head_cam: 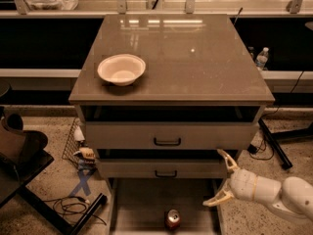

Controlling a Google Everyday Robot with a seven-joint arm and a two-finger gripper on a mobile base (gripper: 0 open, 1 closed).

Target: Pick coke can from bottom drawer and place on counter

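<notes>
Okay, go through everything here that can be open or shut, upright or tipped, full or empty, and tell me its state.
gripper: open, holding nothing, at the right side of the bottom drawer
coke can: upright in the bottom drawer, not gripped
bottom drawer: pulled out, open
top drawer: not pulled out
middle drawer: not pulled out
white bowl: upright, empty, on the counter

Red, silver-topped soda can (172, 219) standing in pale grey drawer tray (142, 204); cream round bowl (122, 68) sitting on glossy grey-brown bench (195, 67); cream-white gripper (221, 180), fingers spread, hovering at tray's right wall.
</notes>
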